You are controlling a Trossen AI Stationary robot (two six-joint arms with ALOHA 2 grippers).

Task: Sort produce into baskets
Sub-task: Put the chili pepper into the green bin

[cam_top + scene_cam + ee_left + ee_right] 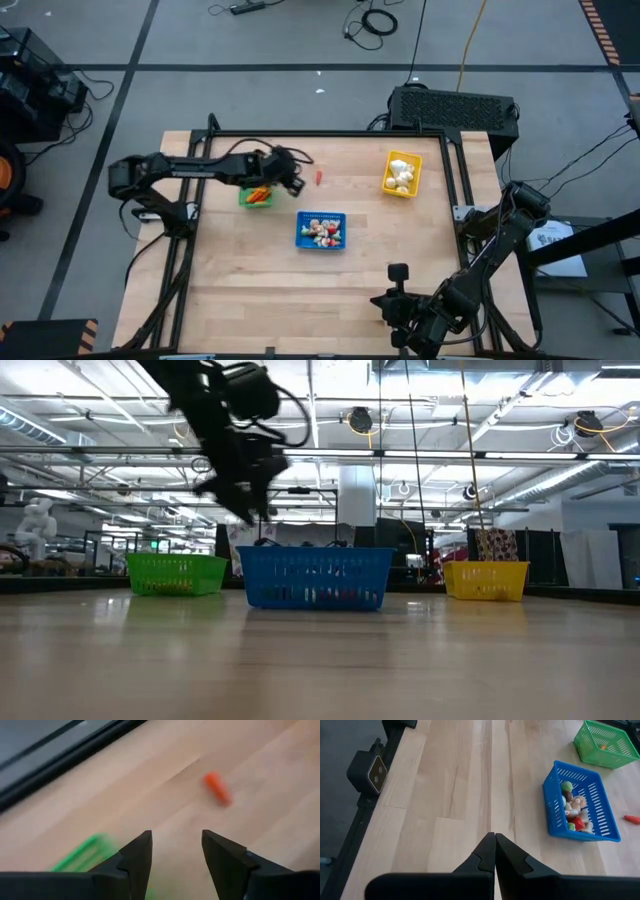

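Currently listed: three baskets on the wooden table point(230, 300). The green basket point(256, 196) is seen holding orange carrot pieces, the blue basket point(321, 230) mixed red, white and green bits, the yellow basket point(401, 173) white garlic-like bulbs; a sort by kind is implied.

One stray orange-red piece point(319, 177) is left on bare wood, just beyond the green basket and apart from it.

Left gripper point(290, 172): raised above the table beside the green basket, fingers parted with nothing between them, pointed toward the stray piece, judged ready for a pickup.

Right gripper point(398, 272): parked near the table's front edge, well apart from the baskets, fingers pressed together and empty.

Cross-view notes: the left wrist view alone shows the finger gap aimed at the stray piece point(217, 788). The low view alone confirms the left gripper's point(245, 500) height; the stray piece is not made out there. Blue basket contents point(572, 810) are clearest from the right wrist view.
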